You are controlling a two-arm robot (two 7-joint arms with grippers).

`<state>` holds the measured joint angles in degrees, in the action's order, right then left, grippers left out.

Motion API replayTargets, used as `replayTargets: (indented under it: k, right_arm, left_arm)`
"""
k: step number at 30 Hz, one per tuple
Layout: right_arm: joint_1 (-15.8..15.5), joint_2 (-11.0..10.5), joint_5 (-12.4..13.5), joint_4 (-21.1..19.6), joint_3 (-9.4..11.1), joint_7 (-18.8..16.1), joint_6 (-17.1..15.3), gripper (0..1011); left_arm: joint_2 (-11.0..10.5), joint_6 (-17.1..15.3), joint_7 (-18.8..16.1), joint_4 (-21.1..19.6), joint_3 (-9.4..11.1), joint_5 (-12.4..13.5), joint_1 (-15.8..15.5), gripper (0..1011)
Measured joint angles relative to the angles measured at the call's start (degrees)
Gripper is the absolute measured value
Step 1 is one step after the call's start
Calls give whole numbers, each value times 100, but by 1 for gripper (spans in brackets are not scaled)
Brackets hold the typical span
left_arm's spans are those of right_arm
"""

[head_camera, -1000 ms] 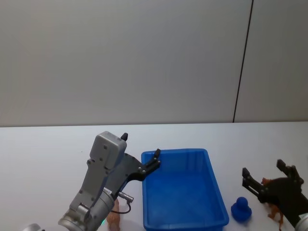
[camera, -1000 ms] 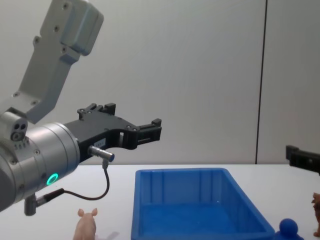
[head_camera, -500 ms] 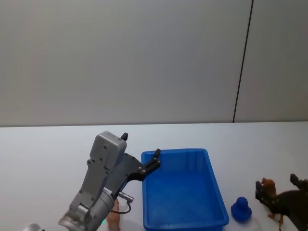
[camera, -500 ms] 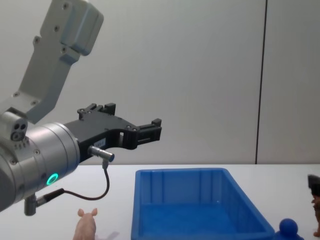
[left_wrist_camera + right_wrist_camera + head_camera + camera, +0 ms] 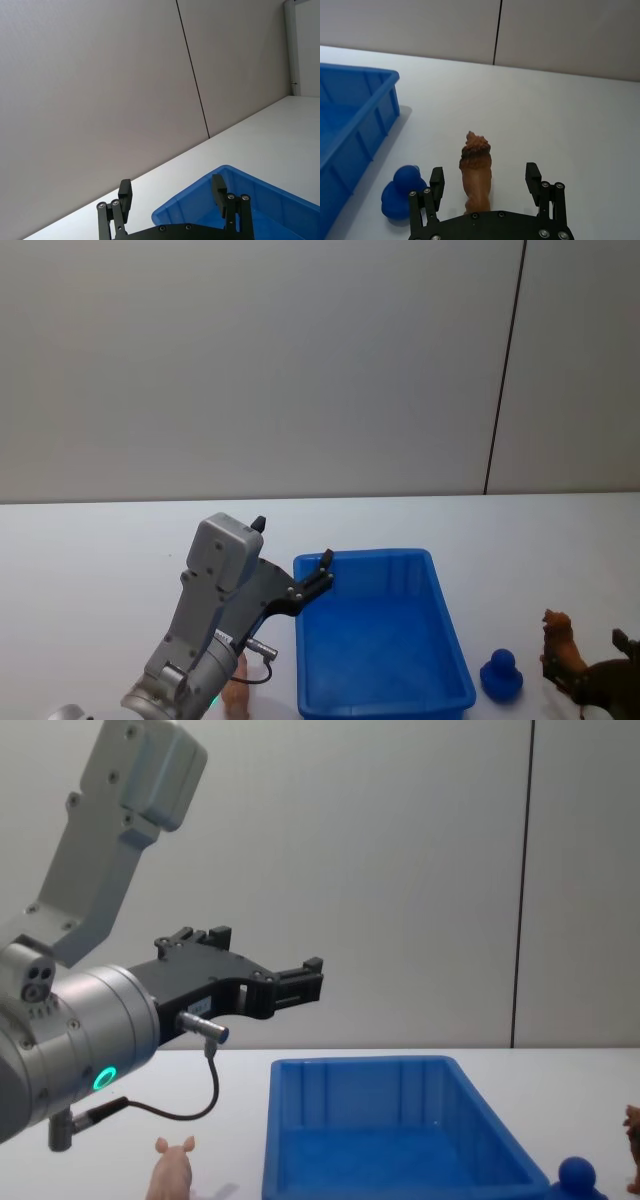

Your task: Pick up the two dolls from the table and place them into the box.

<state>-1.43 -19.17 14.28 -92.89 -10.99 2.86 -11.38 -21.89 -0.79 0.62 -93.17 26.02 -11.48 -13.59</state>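
right gripper (image 5: 485,172), fingers apart, flanks the brown animal (image 5: 558,632) at the head view's lower right, near the blue toy (image 5: 502,676). left gripper (image 5: 171,184), fingers spread, hovers above the box (image 5: 385,706) in the lower middle; pig (image 5: 172,1175) lower left.

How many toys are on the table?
3: pink pig left of the box, blue toy right of it, brown animal farther right inside the open right gripper. Left gripper hovers above the box.

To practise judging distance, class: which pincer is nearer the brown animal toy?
Right. The right pincer, open, sits right at the brown toy; the left pincer, open, hangs above the far left corner of the box.
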Motion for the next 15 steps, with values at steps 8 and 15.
replayTargets:
  k: [8,15]
  right_arm:
    - [104,47,-11,351,13,-121,-24,902]
    - [143,67,-33,498,17,-211,31,705]
  left_arm:
    - [0,0,0,0,0,0,0,1001]
    - [0,0,0,0,0,0,0,1001]
